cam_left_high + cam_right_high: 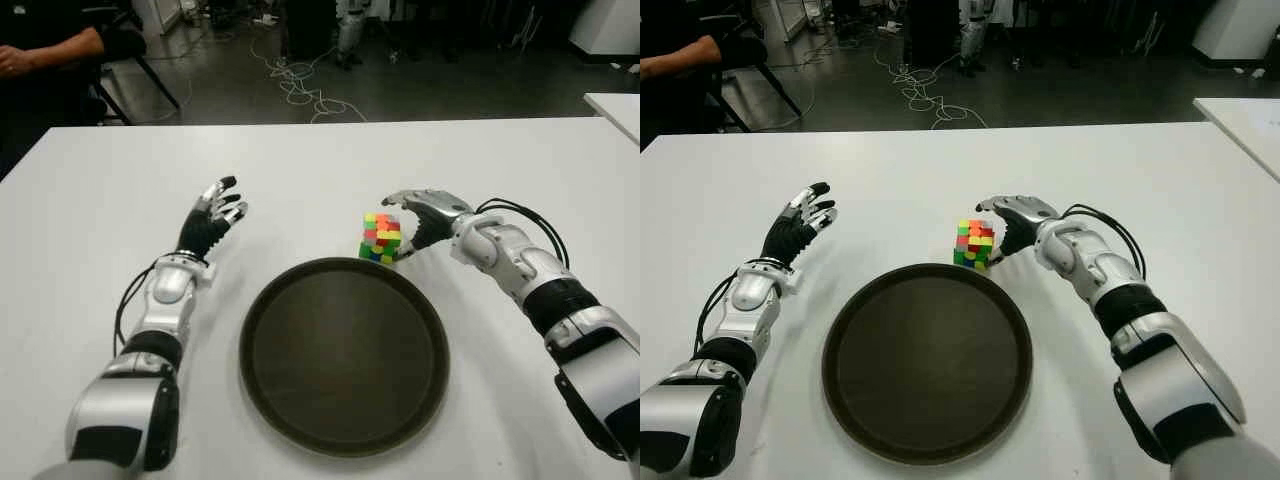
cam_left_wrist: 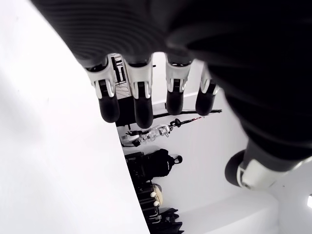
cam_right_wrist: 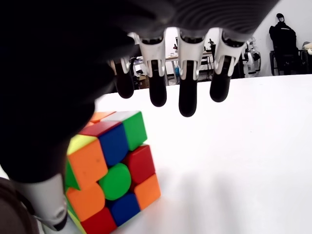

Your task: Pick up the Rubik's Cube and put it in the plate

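The right hand [image 1: 420,222], fingers open, waits just to the right of the cube [image 1: 381,238]; closing off-centre could knock it away from the plate [image 1: 300,400]. Left hand [image 1: 212,220] idles open.

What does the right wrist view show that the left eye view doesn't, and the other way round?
Only the right wrist view shows the gap between the right hand's extended fingers and the Rubik's Cube: the fingers hang open above the table, not closed on the cube, with the thumb beside it.

Only the left eye view shows the plate empty, just in front of the cube, the left hand open left of the plate, and a person's arm at the far left.

Both show the cube on the white table, outside the plate.
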### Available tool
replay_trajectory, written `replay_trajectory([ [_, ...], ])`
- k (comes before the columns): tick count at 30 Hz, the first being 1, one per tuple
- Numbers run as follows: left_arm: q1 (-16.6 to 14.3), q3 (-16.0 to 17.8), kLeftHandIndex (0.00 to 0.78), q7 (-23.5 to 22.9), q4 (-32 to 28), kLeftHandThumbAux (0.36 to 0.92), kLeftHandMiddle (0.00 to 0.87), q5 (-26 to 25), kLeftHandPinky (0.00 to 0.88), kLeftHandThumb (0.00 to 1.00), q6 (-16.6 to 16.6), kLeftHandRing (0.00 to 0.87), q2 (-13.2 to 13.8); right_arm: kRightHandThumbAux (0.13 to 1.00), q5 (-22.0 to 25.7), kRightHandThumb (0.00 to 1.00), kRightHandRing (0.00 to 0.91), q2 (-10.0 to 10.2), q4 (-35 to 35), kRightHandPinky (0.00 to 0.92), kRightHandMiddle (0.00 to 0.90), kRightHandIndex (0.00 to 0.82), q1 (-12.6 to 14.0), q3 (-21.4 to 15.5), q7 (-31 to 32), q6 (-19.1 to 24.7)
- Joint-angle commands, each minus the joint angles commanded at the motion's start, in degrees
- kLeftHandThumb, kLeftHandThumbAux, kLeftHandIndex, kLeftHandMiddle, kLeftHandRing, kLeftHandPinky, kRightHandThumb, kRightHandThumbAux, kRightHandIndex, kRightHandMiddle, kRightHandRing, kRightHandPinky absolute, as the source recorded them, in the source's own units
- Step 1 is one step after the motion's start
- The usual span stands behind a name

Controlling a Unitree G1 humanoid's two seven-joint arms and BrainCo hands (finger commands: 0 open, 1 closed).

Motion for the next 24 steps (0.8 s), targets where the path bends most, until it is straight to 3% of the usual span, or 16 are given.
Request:
replay_trajectory([
  [8,0.0,-0.2,0.055,-0.4,0.2,0.571,0.109,0.2,0.174,0.176,-0.8,0.128,0.1,0.737,-0.2,0.0,0.2,0.4,1.3,0.199,0.188,0.186,-0.4,0.4,-0.2,0.7],
  [24,-0.1,-0.7,0.05,-0.7,0.4,0.58,0.094,0.7,0.162,0.153,-1.5,0.118,0.3,0.731,-0.5,0.0,0.2,1.2,3.3,0.197,0.184,0.182,-1.2,1.2,-0.9,1.5],
])
